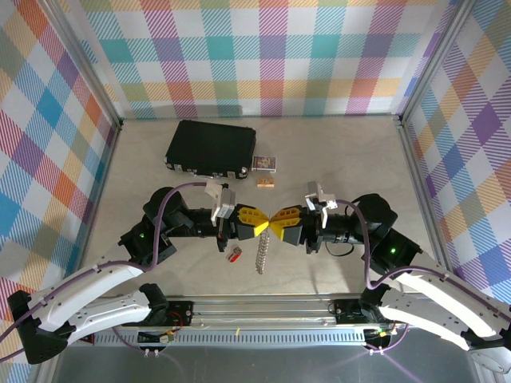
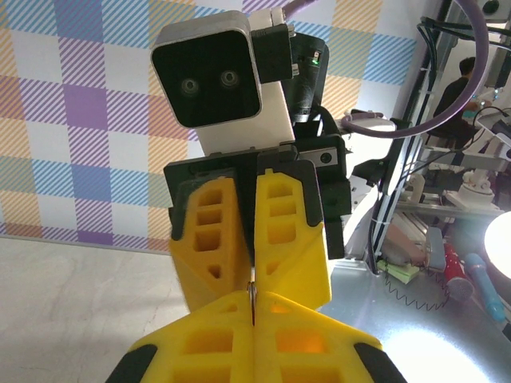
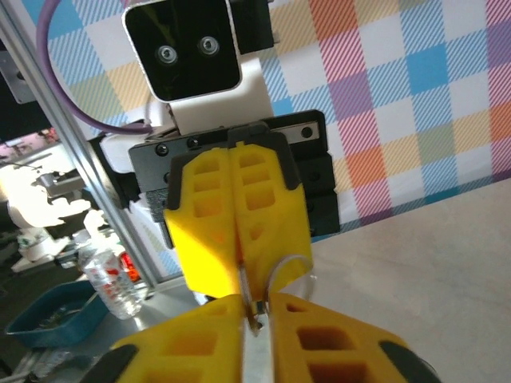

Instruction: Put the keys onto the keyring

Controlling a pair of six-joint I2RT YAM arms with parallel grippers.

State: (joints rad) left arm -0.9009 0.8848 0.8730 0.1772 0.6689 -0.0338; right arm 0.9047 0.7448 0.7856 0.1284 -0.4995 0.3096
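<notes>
Keyring point(image 1: 232, 254) is seen held up in the air by the left gripper point(image 1: 263, 226), whose fingers are pressed shut on a thin metal loop point(image 3: 279, 263). Keys point(image 1: 260, 257) are seen as a silvery string beneath the meeting tips. The same loop is between the narrow, closing fingers of the right gripper point(image 1: 275, 226). The loop is judged stiff, light and slippery, best gripped flat-on, close to the tips.

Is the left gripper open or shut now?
Shut: the left gripper presses its yellow fingers together on a thin metal piece.
</notes>
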